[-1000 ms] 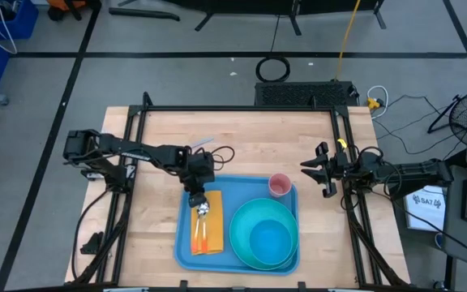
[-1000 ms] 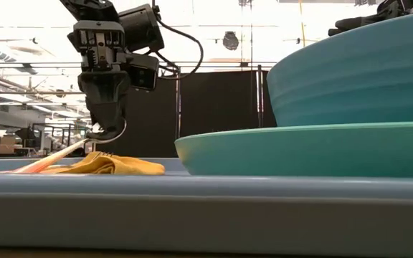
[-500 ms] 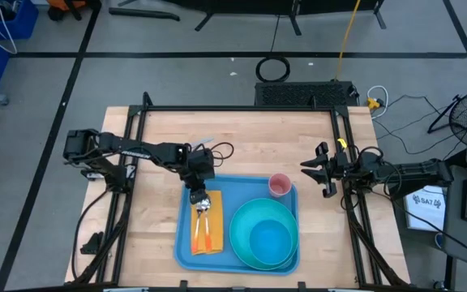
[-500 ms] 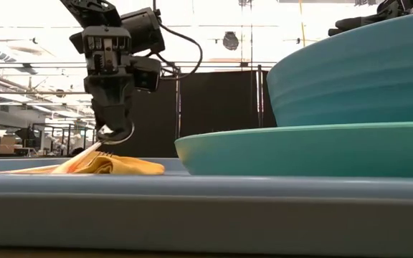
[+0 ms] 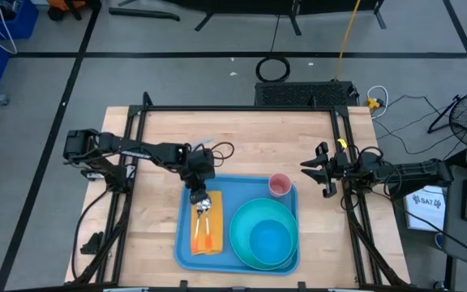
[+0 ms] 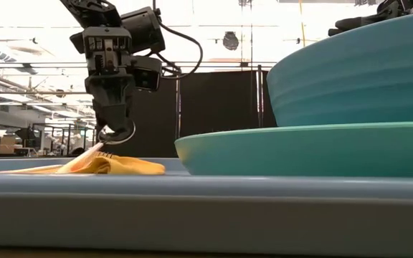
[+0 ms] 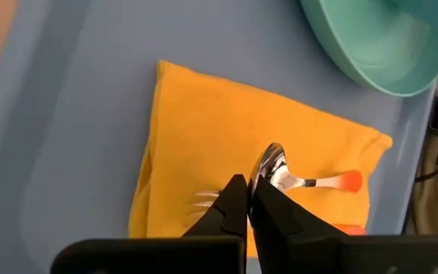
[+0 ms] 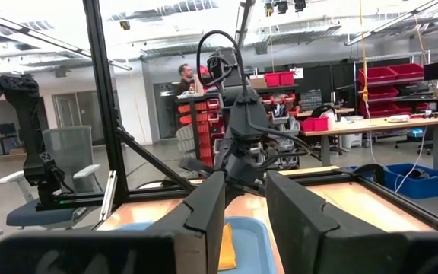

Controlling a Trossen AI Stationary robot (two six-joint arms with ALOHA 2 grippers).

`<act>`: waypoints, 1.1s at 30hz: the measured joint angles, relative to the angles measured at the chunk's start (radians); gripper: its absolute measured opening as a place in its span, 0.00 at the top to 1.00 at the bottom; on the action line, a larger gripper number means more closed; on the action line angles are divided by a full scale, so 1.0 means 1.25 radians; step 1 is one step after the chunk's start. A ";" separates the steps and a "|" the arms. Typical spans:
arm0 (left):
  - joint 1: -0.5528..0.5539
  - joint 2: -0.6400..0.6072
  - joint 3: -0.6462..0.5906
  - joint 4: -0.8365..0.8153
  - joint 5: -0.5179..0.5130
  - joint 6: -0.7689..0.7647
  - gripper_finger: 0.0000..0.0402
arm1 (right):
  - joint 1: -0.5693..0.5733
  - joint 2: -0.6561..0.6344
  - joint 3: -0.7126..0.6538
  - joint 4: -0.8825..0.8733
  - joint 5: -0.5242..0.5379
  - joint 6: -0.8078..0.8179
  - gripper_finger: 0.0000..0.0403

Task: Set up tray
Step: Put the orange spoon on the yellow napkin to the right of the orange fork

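The blue tray (image 5: 225,191) lies on the table's near middle. On its left part a yellow-orange napkin (image 5: 204,244) lies flat, with a fork (image 7: 202,200) on it. My left gripper (image 5: 201,203) stands over the napkin's far end, shut on an orange-handled spoon (image 7: 303,181). A turquoise bowl (image 5: 264,235) sits on a turquoise plate (image 6: 285,147) on the tray's right part. A pink cup (image 5: 280,185) stands at the tray's far right corner. My right gripper (image 5: 314,169) waits open at the table's right edge. My left gripper pinches the spoon's metal bowl (image 7: 271,164) between its two fingertips, coming from above and pointing down. The spoon slants down from the hold. Its orange handle (image 6: 84,153) reaches the napkin (image 6: 131,166).
The bowl (image 7: 379,38) and plate fill the tray's right half, close beside the napkin. Bare wood lies between the tray and the table's far edge (image 5: 242,138). Black frame rails run along the table's left and right sides. A person shows far off in the room (image 8: 185,76).
My left gripper has shifted slightly toward the table's far edge and turned a little, still shut on the spoon. The spoon's handle has swung round with it and sunk onto the napkin. For the last half second my left gripper has kept moving slowly.
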 joint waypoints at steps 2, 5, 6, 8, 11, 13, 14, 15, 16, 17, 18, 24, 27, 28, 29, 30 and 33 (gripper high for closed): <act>-0.007 0.000 0.000 0.000 0.009 0.001 0.99 | 0.000 0.000 0.000 0.000 0.000 0.000 0.78; -0.012 0.000 0.000 0.000 0.009 0.003 0.99 | 0.000 0.000 0.000 0.000 0.000 0.000 0.78; -0.012 0.000 0.000 0.000 0.009 0.003 0.99 | 0.000 0.000 0.000 0.000 0.000 0.000 0.78; -0.012 0.000 0.000 -0.001 0.009 -0.004 0.99 | 0.000 0.000 0.000 0.000 0.000 0.000 0.78; -0.012 0.000 0.000 -0.001 0.005 -0.002 0.96 | 0.000 0.000 0.000 0.000 0.000 0.000 0.78; -0.012 0.000 0.000 -0.001 -0.003 0.001 0.98 | 0.000 0.000 0.000 0.000 0.000 0.000 0.78; -0.012 0.000 0.000 0.000 -0.003 -0.003 0.99 | 0.000 0.000 0.000 0.000 0.000 0.000 0.78; -0.012 0.000 0.000 0.003 -0.002 -0.010 0.99 | 0.000 0.000 0.000 0.000 0.000 0.000 0.78; -0.012 0.000 0.000 0.006 0.000 -0.018 0.99 | 0.000 0.000 0.000 0.000 0.000 0.000 0.78; -0.012 0.000 0.000 0.012 0.002 -0.023 0.97 | 0.000 0.000 0.000 0.000 0.000 0.000 0.78; -0.012 0.000 0.000 0.018 0.003 -0.023 0.95 | 0.000 0.000 0.000 0.000 0.000 0.000 0.78; -0.012 0.000 0.000 0.014 -0.010 -0.024 0.82 | 0.000 0.000 0.000 0.000 0.000 0.000 0.78; -0.012 0.000 0.000 0.010 -0.024 -0.026 0.80 | 0.000 0.000 0.000 0.000 0.000 0.000 0.78; -0.012 0.000 0.000 0.011 -0.023 -0.026 0.80 | 0.000 0.000 0.000 0.000 0.000 -0.001 0.78; -0.012 0.000 0.000 0.011 -0.023 -0.027 0.80 | 0.000 0.000 0.000 0.000 0.000 -0.001 0.78; -0.012 0.000 0.000 0.011 -0.023 -0.027 0.80 | 0.000 0.000 0.000 0.000 0.000 -0.001 0.78; -0.012 0.000 0.000 0.011 -0.023 -0.027 0.80 | 0.000 0.000 0.000 0.000 0.000 -0.001 0.78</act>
